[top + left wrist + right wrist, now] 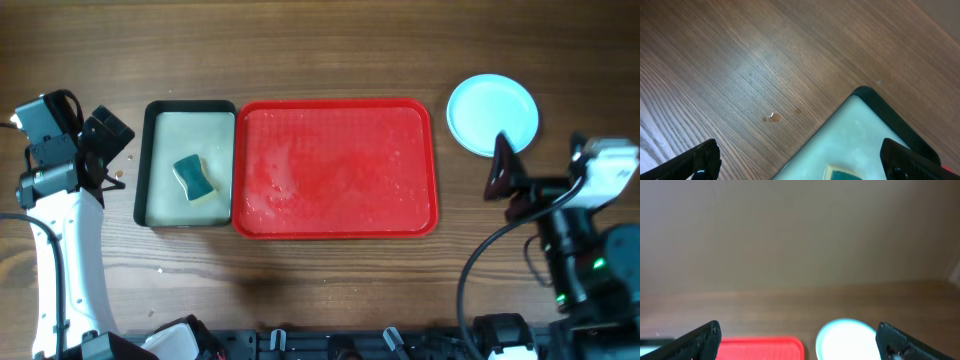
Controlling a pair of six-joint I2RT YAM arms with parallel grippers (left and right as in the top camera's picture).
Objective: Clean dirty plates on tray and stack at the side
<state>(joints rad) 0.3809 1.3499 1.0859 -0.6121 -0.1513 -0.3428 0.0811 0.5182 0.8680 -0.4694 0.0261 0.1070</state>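
Plate (pixel 492 112), one visible, pale blue, one red tray (pixel 340 160), one sponge (pixel 194 177)

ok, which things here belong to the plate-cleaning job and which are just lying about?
Job:
- red tray, empty, looks wet
- pale blue plate on the table to its right; any beneath it hidden
- sponge in the black-rimmed tray, likely the cleaner

Lying about:
- small brown spots on the table, left of the black-rimmed tray

Two trays (pixel 335 102) (pixel 190 105), one plate (pixel 492 113), one sponge (pixel 195 177)
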